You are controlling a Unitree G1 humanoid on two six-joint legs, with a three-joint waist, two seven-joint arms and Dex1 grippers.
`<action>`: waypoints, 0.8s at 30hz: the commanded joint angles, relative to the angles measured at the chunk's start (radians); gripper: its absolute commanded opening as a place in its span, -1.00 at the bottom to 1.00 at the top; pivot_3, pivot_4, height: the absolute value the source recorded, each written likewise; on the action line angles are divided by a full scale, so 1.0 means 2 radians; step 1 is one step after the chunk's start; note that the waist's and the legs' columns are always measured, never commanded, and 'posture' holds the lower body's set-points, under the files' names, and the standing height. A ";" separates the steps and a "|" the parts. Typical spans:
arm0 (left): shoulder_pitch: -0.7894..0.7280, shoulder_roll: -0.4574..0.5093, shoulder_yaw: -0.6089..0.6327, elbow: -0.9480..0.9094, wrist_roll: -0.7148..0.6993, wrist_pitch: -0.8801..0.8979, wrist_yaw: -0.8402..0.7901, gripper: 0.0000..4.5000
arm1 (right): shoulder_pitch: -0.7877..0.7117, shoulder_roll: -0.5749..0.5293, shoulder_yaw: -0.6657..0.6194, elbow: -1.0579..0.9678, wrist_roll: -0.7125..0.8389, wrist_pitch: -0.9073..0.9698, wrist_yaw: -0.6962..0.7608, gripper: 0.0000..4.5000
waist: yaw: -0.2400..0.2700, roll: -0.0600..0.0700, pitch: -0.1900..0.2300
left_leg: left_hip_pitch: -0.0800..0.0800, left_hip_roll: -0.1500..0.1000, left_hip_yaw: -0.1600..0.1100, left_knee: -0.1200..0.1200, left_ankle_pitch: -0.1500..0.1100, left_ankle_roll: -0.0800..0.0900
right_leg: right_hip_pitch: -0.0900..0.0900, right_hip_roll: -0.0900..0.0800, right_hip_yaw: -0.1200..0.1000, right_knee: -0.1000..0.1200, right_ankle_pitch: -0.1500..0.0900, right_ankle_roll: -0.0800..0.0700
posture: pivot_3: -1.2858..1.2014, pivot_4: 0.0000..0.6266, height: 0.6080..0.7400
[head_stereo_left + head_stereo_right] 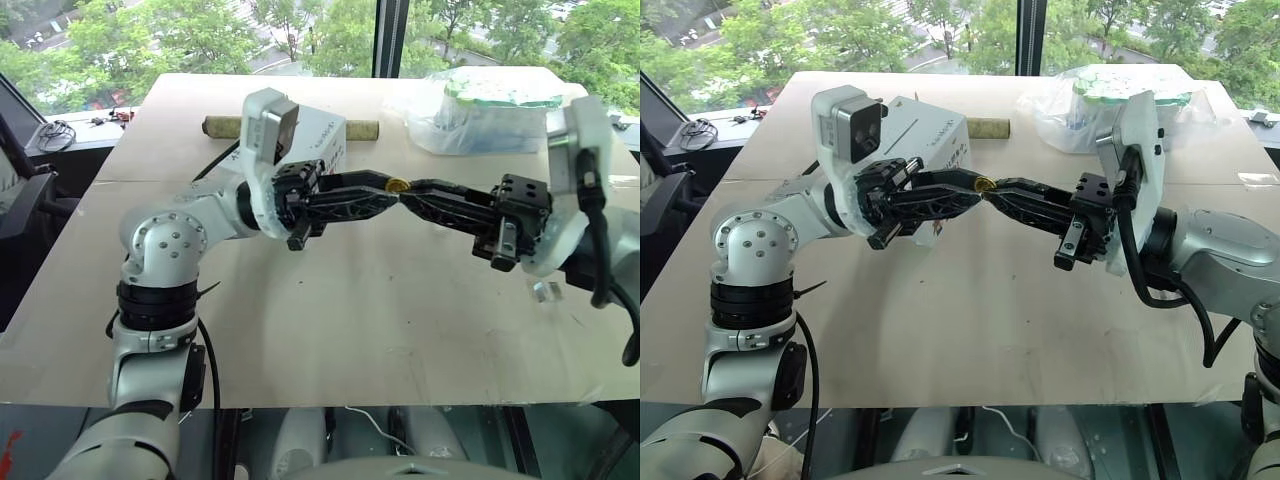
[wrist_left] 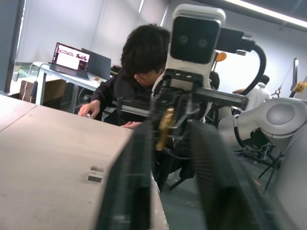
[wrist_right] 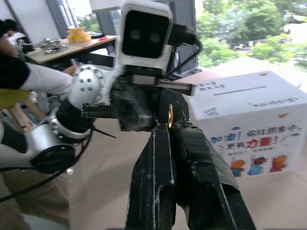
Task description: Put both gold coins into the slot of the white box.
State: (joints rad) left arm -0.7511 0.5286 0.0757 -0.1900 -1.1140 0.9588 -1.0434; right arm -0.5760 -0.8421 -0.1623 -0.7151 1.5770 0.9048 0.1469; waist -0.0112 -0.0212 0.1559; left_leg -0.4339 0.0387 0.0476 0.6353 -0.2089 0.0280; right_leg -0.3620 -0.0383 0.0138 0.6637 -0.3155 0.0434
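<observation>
In the head views I see my left gripper [image 1: 385,192] reaching in from the left of the frame toward centre, above the table [image 1: 380,330]. Its fingers are closing around a gold coin [image 1: 397,185], which sits at the fingertips in the middle of the frame. My right gripper [image 1: 412,195] reaches in from the right, tip to tip with the left one, and its fingers are clamped on that same coin. Only the right gripper holds the coin, clear of the table surface.

The white box [image 1: 940,135] stands behind the left gripper, upper left of centre, largely hidden by the left wrist. In the right wrist view the slot [image 3: 240,90] shows as a thin dark line on the top face of the box, with cartoon pictures on the side below it.

A clear plastic-wrapped bundle [image 1: 490,110] with a green top lies at the upper right of the table. A small clear holder [image 1: 547,291] lies on the table at the right, just beside the right wrist.
</observation>
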 commanded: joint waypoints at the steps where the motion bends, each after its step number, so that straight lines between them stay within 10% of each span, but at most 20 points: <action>1: -0.004 0.000 0.005 -0.008 -0.007 -0.003 -0.010 -0.99 | -0.010 -0.007 0.002 -0.008 0.014 -0.016 -0.003 -1.00 | 0.000 0.000 0.000 | 0.000 0.000 0.000 0.000 0.000 0.000 | 0.000 0.000 0.000 0.000 0.000 0.000 | 0.03 -0.52 1.00; 12: 0.005 0.002 0.010 -0.006 -0.009 -0.003 -0.020 -0.99 | -0.007 -0.012 0.006 -0.008 0.022 -0.025 0.002 -1.00 | 0.000 0.000 0.000 | 0.000 0.000 0.000 0.000 0.000 0.000 | 0.000 0.000 0.000 0.000 0.000 0.000 | 0.03 -0.52 1.00; 22: 0.010 -0.016 0.074 0.030 -0.088 0.035 0.084 -1.00 | 0.020 -0.037 -0.027 0.004 0.012 -0.037 0.007 0.89 | 0.000 0.000 0.000 | 0.000 0.000 0.000 0.000 0.000 0.000 | 0.000 -0.001 0.000 0.000 0.000 0.000 | 0.03 -0.52 1.00; 24: 0.008 -0.020 0.092 0.032 -0.097 0.031 0.120 -1.00 | 0.026 -0.048 -0.033 0.001 -0.004 -0.037 0.016 0.89 | 0.001 0.000 0.000 | 0.000 0.000 0.000 0.000 0.000 0.000 | 0.000 -0.001 0.000 0.000 0.000 0.000 | 0.03 -0.52 1.00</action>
State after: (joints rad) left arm -0.7290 0.4915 0.2203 -0.1177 -1.2738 1.0261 -0.8465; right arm -0.5202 -0.9242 -0.1829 -0.6963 1.5831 0.8504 0.1609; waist -0.0101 -0.0213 0.1558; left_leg -0.4341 0.0388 0.0471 0.6361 -0.2089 0.0280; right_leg -0.3617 -0.0402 0.0132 0.6641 -0.3155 0.0434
